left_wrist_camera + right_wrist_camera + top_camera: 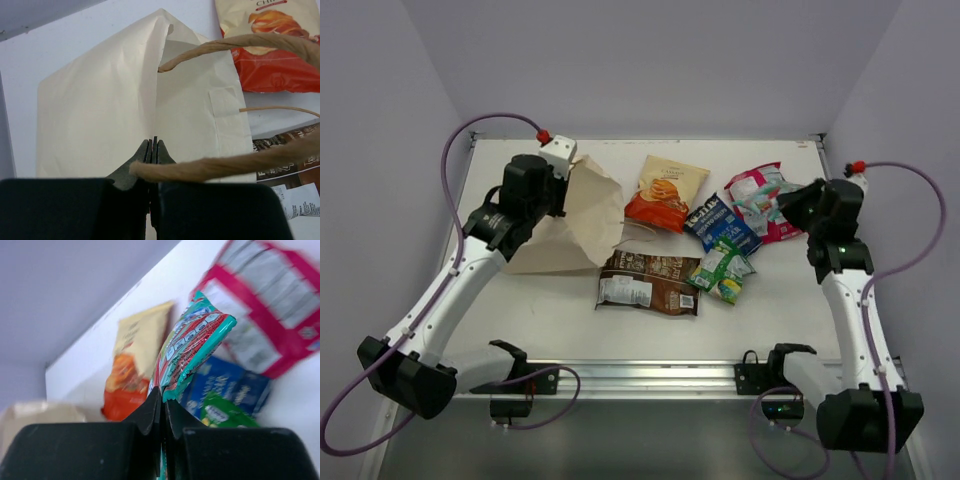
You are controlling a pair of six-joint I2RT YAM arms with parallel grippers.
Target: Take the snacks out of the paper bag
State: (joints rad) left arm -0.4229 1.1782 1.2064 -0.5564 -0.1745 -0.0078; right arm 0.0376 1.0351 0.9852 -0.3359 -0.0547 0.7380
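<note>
chip packet (270, 22): red capitals "CHIP", clipped by the frame's top edge | brown packet (295, 142): pale lettering and white label print, too small to read | teal candy pack (195, 345): white block letters, blurred, unreadable

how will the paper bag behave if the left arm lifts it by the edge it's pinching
Probably floppy: the paper bag creases sharply where the left pincer pinches it, so it should sag rather than hold shape. Likely light, as its walls look thin and flat. Its loose cord handle might drag over the brown packet.
</note>
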